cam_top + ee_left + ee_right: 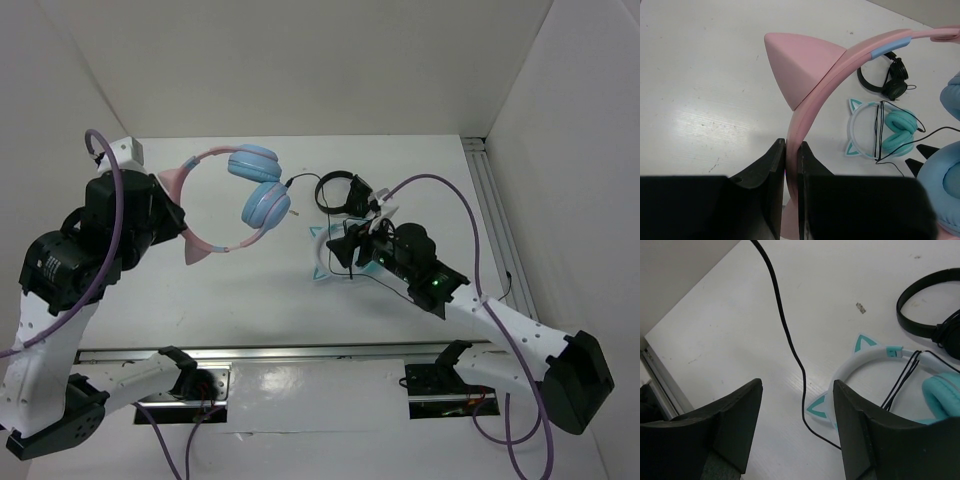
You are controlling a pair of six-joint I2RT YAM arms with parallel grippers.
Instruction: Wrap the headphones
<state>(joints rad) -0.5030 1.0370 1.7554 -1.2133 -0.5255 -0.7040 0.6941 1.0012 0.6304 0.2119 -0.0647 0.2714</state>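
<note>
While our left claw [791,150] clamps the headphones [262,205], our right claw [797,392] stands open astride the cable [782,320], which it should pinch next.

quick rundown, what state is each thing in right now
headphones: held up off the table by the pink band
left gripper: shut on the headphones' band
cable: loose, not wrapped, running between the right gripper's fingers
right gripper: open, gripping nothing
teal pair: lying on the table
black pair: lying on the table
</note>
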